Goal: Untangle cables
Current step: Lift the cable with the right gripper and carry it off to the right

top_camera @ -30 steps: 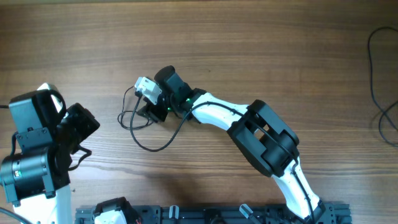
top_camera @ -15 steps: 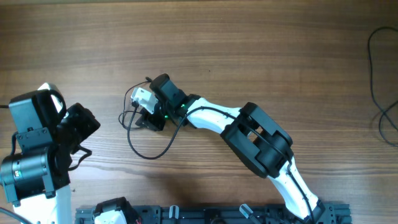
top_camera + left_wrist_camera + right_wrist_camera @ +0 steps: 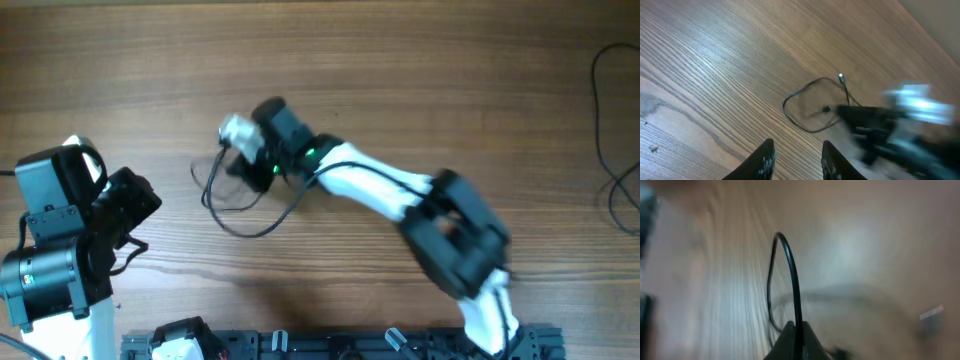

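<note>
**Right end effector** [image 3: 795, 339]: fingers pressed together, pinching the cable [image 3: 793, 275]. In the blurred wrist view, the cable rises from the tips in a narrow arch and curves back down just beyond them.

**Cable, overhead view:** it is thin and dark. It hangs from the pinch as a small loop on the end effector's outer side, then trails in a wider curve across the tabletop [image 3: 400, 60] beneath the wrist.

**Plug** [image 3: 841, 77]: small and silvery, at the far edge of the loop, just beside the right end effector's dark fingertips.

**Left end effector** [image 3: 797, 161]: fingers spread, nothing between them. It is held above bare wood, and the cable loop lies ahead of it, well apart. From overhead it sits far to the left of the pinch point, near the tabletop's edge.
</note>
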{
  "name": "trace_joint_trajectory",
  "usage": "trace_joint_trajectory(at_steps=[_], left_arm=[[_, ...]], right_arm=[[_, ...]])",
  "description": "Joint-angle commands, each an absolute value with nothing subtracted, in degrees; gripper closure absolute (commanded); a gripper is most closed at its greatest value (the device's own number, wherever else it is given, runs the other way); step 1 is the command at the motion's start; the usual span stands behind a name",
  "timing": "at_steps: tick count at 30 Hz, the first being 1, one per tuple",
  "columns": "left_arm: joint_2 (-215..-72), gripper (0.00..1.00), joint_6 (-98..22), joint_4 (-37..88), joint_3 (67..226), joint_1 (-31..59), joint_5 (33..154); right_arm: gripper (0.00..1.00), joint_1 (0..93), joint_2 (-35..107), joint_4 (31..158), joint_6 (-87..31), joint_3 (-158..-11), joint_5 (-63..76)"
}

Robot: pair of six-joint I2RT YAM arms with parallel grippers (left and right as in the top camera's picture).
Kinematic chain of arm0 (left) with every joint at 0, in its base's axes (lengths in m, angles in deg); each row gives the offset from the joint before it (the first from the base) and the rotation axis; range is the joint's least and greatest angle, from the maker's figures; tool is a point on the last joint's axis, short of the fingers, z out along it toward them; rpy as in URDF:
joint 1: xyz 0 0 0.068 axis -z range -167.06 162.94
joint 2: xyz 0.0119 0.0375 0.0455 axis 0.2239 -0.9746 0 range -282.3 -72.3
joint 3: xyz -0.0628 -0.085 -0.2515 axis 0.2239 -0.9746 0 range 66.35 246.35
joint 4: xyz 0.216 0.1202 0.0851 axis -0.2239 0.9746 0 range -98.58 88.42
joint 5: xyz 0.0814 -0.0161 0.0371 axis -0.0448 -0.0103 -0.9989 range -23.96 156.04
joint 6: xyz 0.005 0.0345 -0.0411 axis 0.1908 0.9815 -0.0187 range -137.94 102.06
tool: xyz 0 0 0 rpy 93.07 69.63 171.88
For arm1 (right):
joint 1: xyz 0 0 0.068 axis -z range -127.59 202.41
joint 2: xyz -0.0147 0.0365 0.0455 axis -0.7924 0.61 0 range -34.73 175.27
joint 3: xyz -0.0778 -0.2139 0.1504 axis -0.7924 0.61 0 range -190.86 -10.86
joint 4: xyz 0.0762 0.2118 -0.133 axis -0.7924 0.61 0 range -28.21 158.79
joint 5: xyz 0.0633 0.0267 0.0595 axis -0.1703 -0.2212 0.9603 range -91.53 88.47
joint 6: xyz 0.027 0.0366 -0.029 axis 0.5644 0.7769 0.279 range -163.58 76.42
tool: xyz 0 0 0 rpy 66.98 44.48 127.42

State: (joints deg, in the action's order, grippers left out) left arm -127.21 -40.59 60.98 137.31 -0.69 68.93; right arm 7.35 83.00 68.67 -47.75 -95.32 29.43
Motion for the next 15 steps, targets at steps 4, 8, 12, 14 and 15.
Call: trace_joint_trajectory(at_steps=[4, 8, 12, 14, 15], left_arm=[[-127.21, 0.68, -40.90, 61.61, 138.25, -0.95, 69.26], [-127.23, 0.69, -40.90, 61.61, 138.25, -0.95, 69.26], [-127.23, 0.68, -40.88, 61.85, 138.25, -0.95, 69.26], [-127.23, 0.68, -40.83, 62.00, 138.22, -0.95, 69.24], [-127.23, 0.68, -40.68, 62.05, 138.22, -0.95, 69.24]], right_arm=[[0.96, 10.78, 56.77, 72.58, -50.65, -96.02, 23.99], [0.96, 10.87, 45.98, 75.57, -56.29, -96.02, 13.65], [0.96, 11.77, 39.64, 77.15, -58.54, -96.02, -10.79], [0.96, 15.29, 37.34, 78.63, -58.39, -96.02, -17.45], [0.96, 18.91, 36.23, 79.53, -58.39, -96.02, -18.94]])
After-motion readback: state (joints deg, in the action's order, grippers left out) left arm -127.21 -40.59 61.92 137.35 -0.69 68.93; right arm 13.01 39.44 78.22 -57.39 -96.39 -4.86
